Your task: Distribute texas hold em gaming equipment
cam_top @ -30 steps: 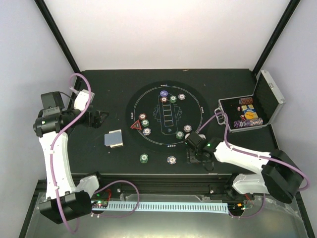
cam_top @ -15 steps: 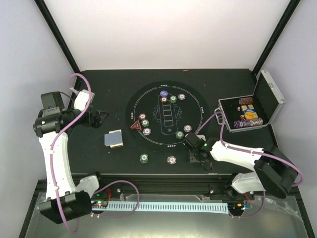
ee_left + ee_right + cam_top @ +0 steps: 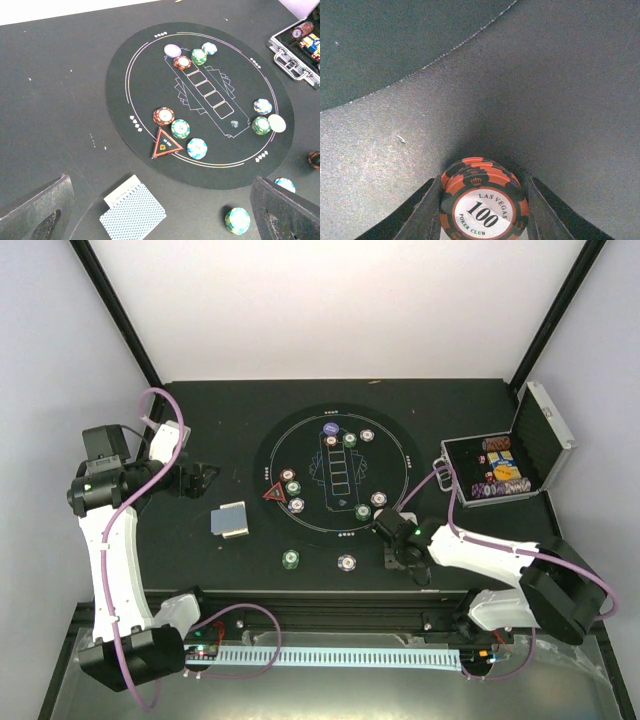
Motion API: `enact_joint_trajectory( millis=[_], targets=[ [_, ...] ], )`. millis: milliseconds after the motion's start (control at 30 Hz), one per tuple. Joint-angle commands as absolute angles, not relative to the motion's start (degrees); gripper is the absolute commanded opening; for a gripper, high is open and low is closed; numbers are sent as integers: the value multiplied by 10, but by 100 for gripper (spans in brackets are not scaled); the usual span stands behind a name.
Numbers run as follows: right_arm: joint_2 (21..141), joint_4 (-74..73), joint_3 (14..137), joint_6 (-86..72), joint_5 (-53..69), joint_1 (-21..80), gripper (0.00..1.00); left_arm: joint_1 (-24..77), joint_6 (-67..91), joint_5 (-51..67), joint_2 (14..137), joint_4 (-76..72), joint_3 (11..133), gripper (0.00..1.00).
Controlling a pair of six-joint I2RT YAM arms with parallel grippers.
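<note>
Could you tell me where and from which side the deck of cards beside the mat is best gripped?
Probably from straight above, pinching two opposite edges of the deck: it lies flat, face down and slightly fanned, so only its thin edges offer a hold.

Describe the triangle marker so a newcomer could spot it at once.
Find the round black mat. On its left side in the top view, three chips sit in a row; the red triangle marker lies beside them, the only three-cornered piece.

Chip stack [image 3: 482,200]: orange-red with black edge stripes, white face, black "100". Cards [image 3: 134,214]: blue crosshatch backs. Triangle marker [image 3: 167,144]: red border, black centre. Mat [image 3: 145,95]: black, white lines. Case [image 3: 545,427]: silver.
</note>
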State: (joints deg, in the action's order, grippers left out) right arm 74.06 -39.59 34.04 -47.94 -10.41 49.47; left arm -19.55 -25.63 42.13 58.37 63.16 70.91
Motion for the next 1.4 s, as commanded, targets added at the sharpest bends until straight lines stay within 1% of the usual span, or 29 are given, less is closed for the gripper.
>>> enact_joint_trajectory(
  millis=[0,233,267,333,500,667,733,933,1067,1233,1367],
  targets=[
    [734,-413,357,-479,-118,497,41,-198,-252,433,577,634,722,99],
    [744,-410,360,-474,-114,497,41,-198,-251,435,576,634,727,99],
    [743,-410,361,-473,-113,497,40,-198,-251,436,576,635,727,99],
    [738,-414,364,-472,-115,497,34,-198,-251,435,576,634,728,99],
    [710,-464,421,-466,-140,490,24,-198,-254,432,576,636,730,99],
    [697,-478,494,-412,-135,410,23,-198,-275,428,578,647,729,99],
    [717,-476,531,-384,-135,375,23,-198,-292,428,583,659,727,99],
    [838,-448,618,-320,-120,295,22,-198,-369,416,613,711,723,99],
    [907,-413,630,-304,-88,254,22,-198,-419,395,623,744,721,99],
    [963,-378,627,-297,-65,242,22,-198,-516,376,620,774,705,99],
    [991,-359,619,-297,-43,237,24,-198,-591,329,628,772,685,99]
  ],
)
